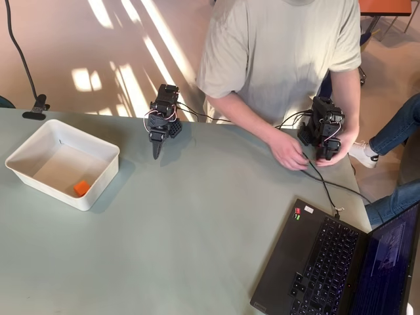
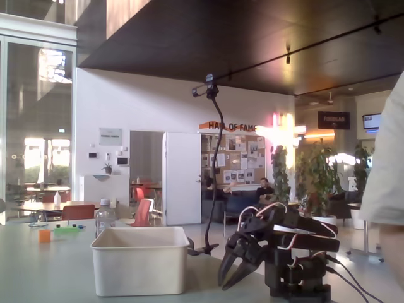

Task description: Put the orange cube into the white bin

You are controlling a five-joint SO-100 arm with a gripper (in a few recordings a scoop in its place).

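Pale grey-green counter (image 1: 164,230), sunlit floor beyond it in the overhead view; a bright hall with plants and a notice board behind in the fixed view. White bin (image 1: 98,187) stood at the counter's left end in the overhead view, orange cube (image 1: 81,188) lying inside on its floor, close to the near wall. Same bin (image 2: 140,262) seen side-on in the fixed view, contents hidden by its wall. Black arm folded at the counter's far edge, jaws (image 1: 157,152) pointed down at the counter, well apart from the bin, to its right. In the fixed view, jaws (image 2: 235,273) parted a little at the tips, nothing between them. Person in a light T-shirt (image 1: 282,52) seated behind the counter. Open laptop (image 1: 328,262) at the lower right. Black clamp (image 1: 36,108) with a cable fixed at the far left edge. Small orange block (image 2: 44,235) and green piece (image 2: 65,230) sat on a far table in the fixed view.
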